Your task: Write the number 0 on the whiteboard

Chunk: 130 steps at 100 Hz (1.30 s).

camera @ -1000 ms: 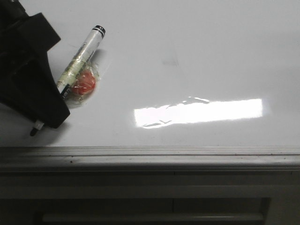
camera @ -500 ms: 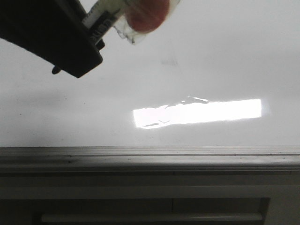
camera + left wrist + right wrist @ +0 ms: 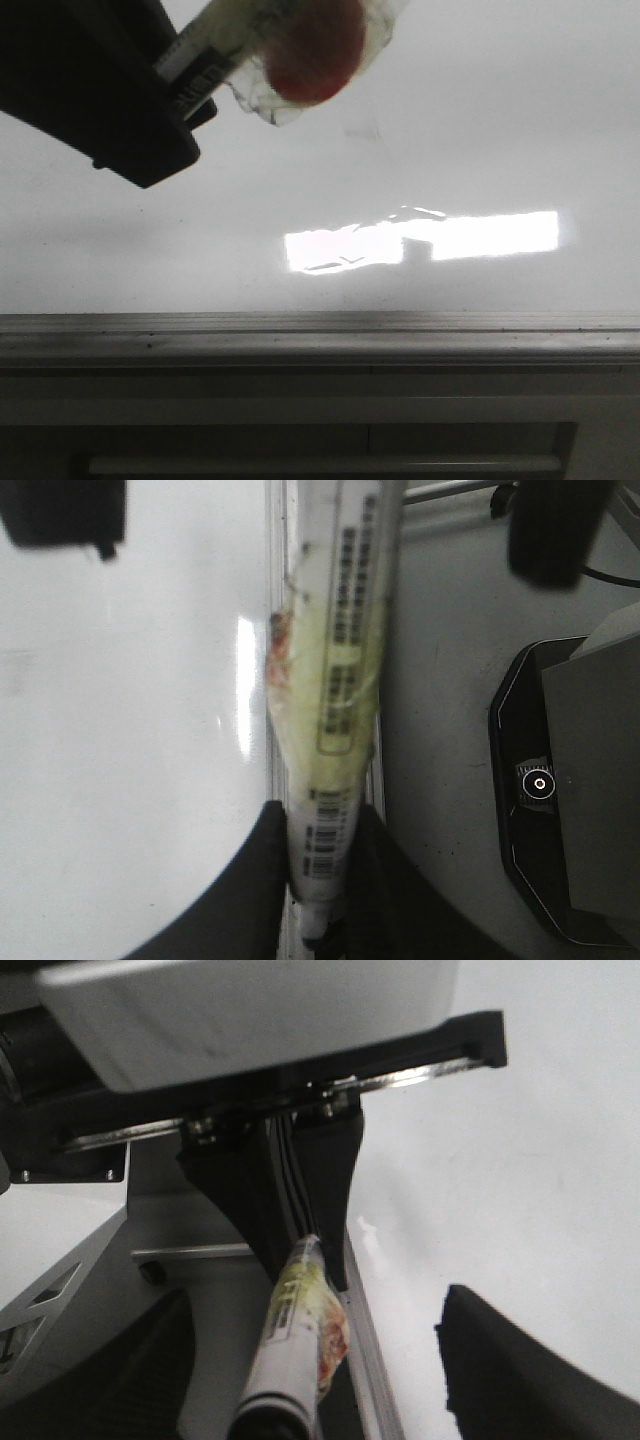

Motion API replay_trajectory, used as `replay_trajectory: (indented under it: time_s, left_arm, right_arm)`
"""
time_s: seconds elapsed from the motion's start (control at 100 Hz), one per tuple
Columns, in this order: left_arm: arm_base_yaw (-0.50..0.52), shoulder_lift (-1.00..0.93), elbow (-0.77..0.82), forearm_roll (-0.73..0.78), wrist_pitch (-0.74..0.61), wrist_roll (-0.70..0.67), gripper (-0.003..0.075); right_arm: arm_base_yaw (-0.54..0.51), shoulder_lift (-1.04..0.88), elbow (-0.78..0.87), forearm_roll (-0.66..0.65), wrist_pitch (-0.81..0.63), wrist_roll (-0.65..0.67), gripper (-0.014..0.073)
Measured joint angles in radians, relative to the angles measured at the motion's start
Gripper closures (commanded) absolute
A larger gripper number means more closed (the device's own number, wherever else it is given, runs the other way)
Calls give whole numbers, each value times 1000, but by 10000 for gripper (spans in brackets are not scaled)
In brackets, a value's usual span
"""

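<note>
The whiteboard [image 3: 470, 140] fills the front view; no black number 0 shows on it, only a faint grey smudge [image 3: 362, 130]. My left gripper [image 3: 130, 95] is shut on a white marker [image 3: 210, 40] and holds it up off the board, close to the camera at upper left. A red lump in clear tape [image 3: 315, 50] is stuck to the marker. In the left wrist view the fingers [image 3: 265, 880] clamp the marker [image 3: 340, 680] near its tip. My right gripper [image 3: 310, 1360] is open, its fingers either side of the marker's cap end [image 3: 285, 1340] without touching it.
A grey metal rail [image 3: 320, 335] edges the board at the front, with a grey panel below. A bright lamp reflection [image 3: 480, 232] lies on the board. A black device [image 3: 560, 810] sits on the grey surface beside the board.
My left gripper has lifted the marker off the board's lower left, up and toward the camera. A dark notch now breaks the bright reflection.
</note>
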<state>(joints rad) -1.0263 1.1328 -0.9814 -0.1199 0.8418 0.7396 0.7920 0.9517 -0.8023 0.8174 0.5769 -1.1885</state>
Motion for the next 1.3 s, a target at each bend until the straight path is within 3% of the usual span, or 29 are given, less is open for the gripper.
replay_trajectory:
  time_s: [0.4,0.57,0.66,0.77,0.87,0.99,1.13,1.3]
  left_arm:
    - [0,0,0,-5,19,-5,740]
    - [0,0,0,-14,38,-21,724]
    - [0,0,0,-16,38,-63,614]
    - [0,-24,-2,-28,22,-145,372]
    - [0,-83,-9,-39,-6,-245,281]
    - [0,-176,-10,-39,-10,-319,330]
    - [0,-328,34,-12,-76,-449,520]
    - [33,-547,186,188,-193,-782,727]
  right_arm:
    - [0,54,-12,31,24,-4,671]
    - [0,66,-15,33,40,-6,661]
    - [0,66,-15,33,44,-6,660]
    - [-14,50,-16,25,57,6,660]
    - [-46,10,-16,-29,77,64,658]
    - [-98,-63,-4,-157,86,185,657]
    - [-161,-165,24,-328,110,365,657]
    - [-218,-251,28,-554,120,581,641]
